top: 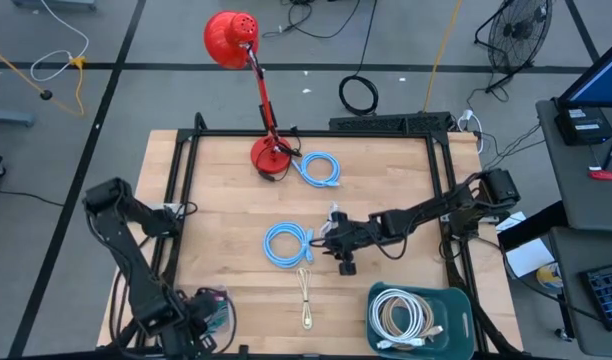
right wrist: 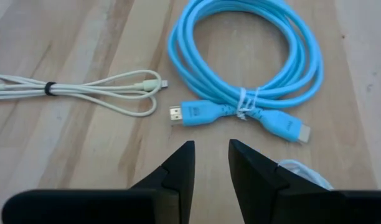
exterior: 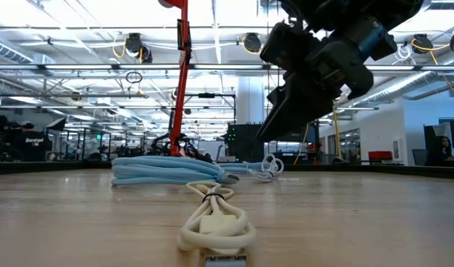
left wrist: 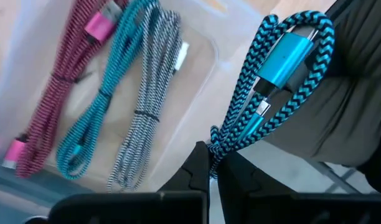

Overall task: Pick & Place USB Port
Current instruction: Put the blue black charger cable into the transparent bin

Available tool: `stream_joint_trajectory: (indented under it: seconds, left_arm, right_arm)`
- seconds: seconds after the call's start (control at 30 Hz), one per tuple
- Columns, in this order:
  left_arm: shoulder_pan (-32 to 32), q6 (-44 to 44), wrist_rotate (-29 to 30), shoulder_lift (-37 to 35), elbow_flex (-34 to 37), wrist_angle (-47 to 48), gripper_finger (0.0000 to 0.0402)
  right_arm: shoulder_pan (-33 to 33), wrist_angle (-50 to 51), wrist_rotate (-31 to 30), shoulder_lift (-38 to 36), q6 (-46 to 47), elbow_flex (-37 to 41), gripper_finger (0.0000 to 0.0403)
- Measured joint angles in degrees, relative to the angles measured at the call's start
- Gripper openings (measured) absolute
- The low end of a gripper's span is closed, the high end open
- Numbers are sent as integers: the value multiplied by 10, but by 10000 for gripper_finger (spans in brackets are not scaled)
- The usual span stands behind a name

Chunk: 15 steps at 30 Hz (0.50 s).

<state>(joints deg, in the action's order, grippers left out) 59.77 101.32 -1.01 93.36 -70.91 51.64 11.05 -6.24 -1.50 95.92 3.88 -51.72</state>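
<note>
Currently the right gripper [top: 338,243] hovers over mid-table, fingers parted and empty, just right of the coiled light-blue cable [right wrist: 253,68]. A cream cable [top: 305,297] lies nearer, left of the bin [top: 464,300]. The left gripper [left wrist: 212,177], at the near-left corner, is closed on a blue-black braided USB cable [left wrist: 271,81].

Around the red lamp [top: 248,60] on the table [top: 216,200], the count runs so. Two light-blue cable coils: one [top: 319,169] just beside the lamp's base, one [top: 287,243] farther off toward the table's middle. One cream cable [top: 305,298] beyond that coil, near the edge farthest from the lamp. One teal bin [top: 456,300] of white cables at the corner farthest from the lamp. Two arms, each with one gripper: left [left wrist: 213,177], right [right wrist: 210,163].

In the left wrist view, four braided cables: one pink [left wrist: 60,81], one teal [left wrist: 100,102], one black-and-white [left wrist: 144,106], one blue-and-black [left wrist: 271,87].
</note>
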Motion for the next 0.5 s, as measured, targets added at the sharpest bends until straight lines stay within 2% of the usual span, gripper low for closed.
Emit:
stream_joint_trajectory:
  seconds: [0.5]
  left_arm:
    - [25,39,11,12,0,-3,8]
  right_arm:
    - [7,-20,0,0,0,0,89]
